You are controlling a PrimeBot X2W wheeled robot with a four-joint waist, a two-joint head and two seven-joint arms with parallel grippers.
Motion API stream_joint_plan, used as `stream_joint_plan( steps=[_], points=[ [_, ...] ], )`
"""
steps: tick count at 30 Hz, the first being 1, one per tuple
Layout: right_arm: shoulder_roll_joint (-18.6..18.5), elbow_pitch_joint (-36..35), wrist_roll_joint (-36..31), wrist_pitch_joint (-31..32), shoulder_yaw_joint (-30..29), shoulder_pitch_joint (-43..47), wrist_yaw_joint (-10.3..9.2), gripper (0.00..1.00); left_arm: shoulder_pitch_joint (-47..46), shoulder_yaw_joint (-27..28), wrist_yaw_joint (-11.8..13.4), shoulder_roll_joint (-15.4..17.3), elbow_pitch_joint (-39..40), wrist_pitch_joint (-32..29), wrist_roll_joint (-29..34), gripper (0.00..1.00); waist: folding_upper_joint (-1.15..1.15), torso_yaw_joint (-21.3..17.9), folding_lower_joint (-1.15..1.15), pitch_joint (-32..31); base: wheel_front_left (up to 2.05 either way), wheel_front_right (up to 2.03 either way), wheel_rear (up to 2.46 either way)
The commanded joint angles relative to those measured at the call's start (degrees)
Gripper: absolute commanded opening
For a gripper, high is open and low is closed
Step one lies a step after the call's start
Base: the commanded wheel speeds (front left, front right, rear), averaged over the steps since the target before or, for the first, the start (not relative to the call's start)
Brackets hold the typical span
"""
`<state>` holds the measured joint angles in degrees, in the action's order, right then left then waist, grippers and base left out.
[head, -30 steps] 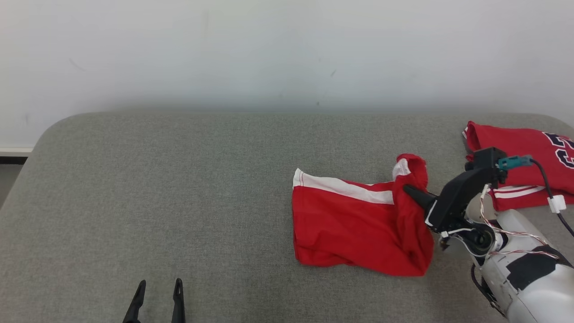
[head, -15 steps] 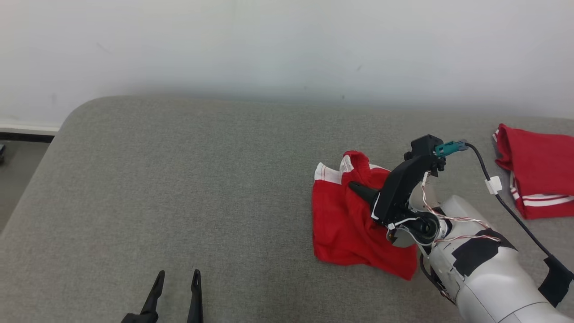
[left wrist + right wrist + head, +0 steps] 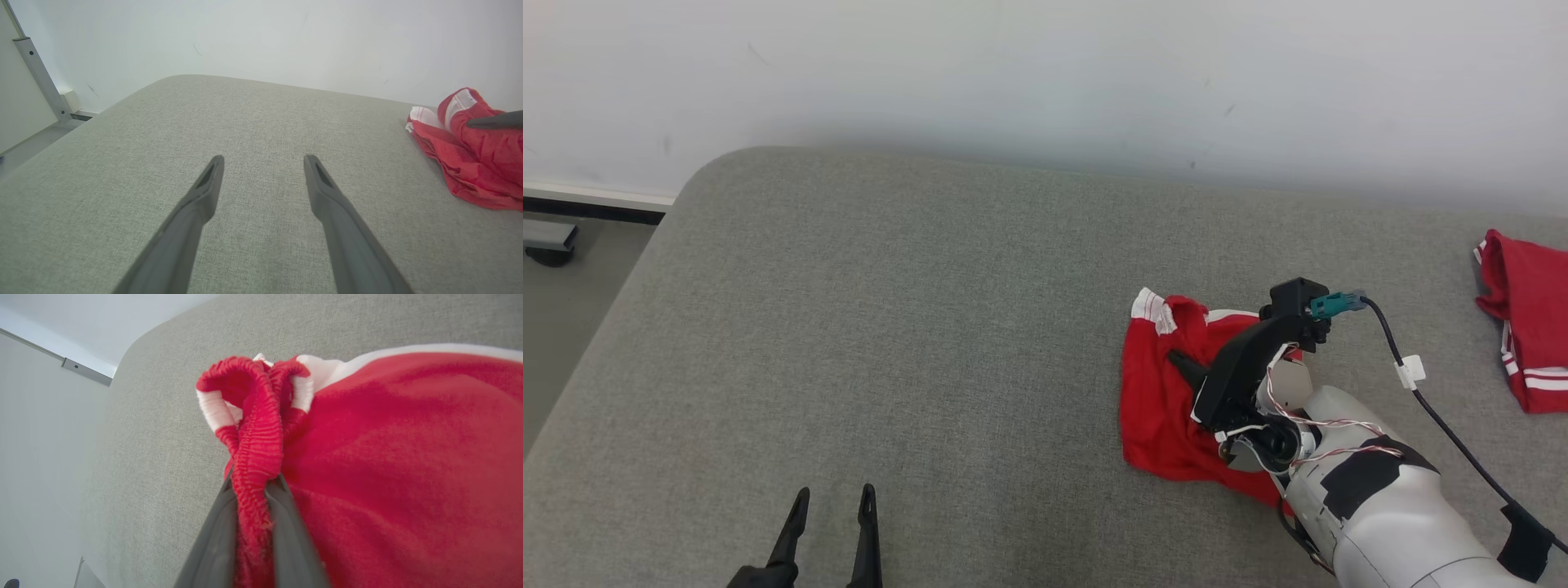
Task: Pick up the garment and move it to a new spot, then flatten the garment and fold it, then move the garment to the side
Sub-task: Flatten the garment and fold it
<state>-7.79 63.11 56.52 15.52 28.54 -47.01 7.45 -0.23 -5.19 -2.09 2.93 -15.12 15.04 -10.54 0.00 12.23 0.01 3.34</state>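
The garment (image 3: 1156, 404) is a pair of red shorts with white stripes, bunched on the grey cushion right of centre. My right gripper (image 3: 1176, 359) is shut on the garment's ribbed red waistband (image 3: 255, 457), which is pinched between the two dark fingers (image 3: 216, 547) and lifted into a loop. The rest of the garment (image 3: 408, 465) trails on the cushion. In the left wrist view the garment (image 3: 470, 163) lies at the far right. My left gripper (image 3: 832, 500) hovers open at the lower left, its fingers (image 3: 204, 192) spread over bare cushion.
A second red garment (image 3: 1523, 327) with white stripes lies at the cushion's far right edge. The grey cushion (image 3: 890, 327) has a rounded left corner, with floor and a dark foot (image 3: 547, 245) beyond it. A white wall stands behind.
The camera has swung left. My right gripper has dragged the garment leftward across the cushion, away from the second red garment, and the cloth has bunched up. The left gripper stayed open.
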Motion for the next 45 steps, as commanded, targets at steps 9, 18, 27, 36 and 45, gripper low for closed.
stream_joint_plan(
  steps=[9,18,27,36,45],
  points=[
    [-3.4,-5.8,2.9,-7.0,-1.0,0.0,0.01,1.00,1.3,1.7,-0.1,-0.1,-0.1,0.2,1.3,1.00,0.00,-1.9,-0.01,-2.4,0.00,0.00,0.00],
    [-11.1,-15.3,0.4,-19.6,1.2,4.0,0.02,1.00,2.7,3.4,-0.4,-0.1,0.7,0.2,2.5,1.00,0.00,-5.6,-0.01,-3.3,0.00,0.00,0.00],
    [-15.7,-22.3,-6.5,-30.4,3.1,11.9,0.01,1.00,3.1,4.8,-0.4,-0.1,2.1,0.2,3.4,1.00,0.00,-9.5,-0.01,-3.4,0.00,0.00,0.00],
    [-12.1,-40.2,-24.8,-30.6,-14.6,27.9,0.01,1.00,3.5,6.7,0.1,-0.1,4.0,0.2,4.9,1.00,0.00,-11.8,-0.01,-3.1,0.00,0.00,0.00],
    [-1.9,-50.6,-35.0,-30.6,-27.2,42.4,0.01,1.00,3.7,7.0,0.0,-0.1,4.0,0.2,5.2,1.00,0.00,-12.6,-0.01,-3.5,0.00,0.00,0.00]
  ],
)
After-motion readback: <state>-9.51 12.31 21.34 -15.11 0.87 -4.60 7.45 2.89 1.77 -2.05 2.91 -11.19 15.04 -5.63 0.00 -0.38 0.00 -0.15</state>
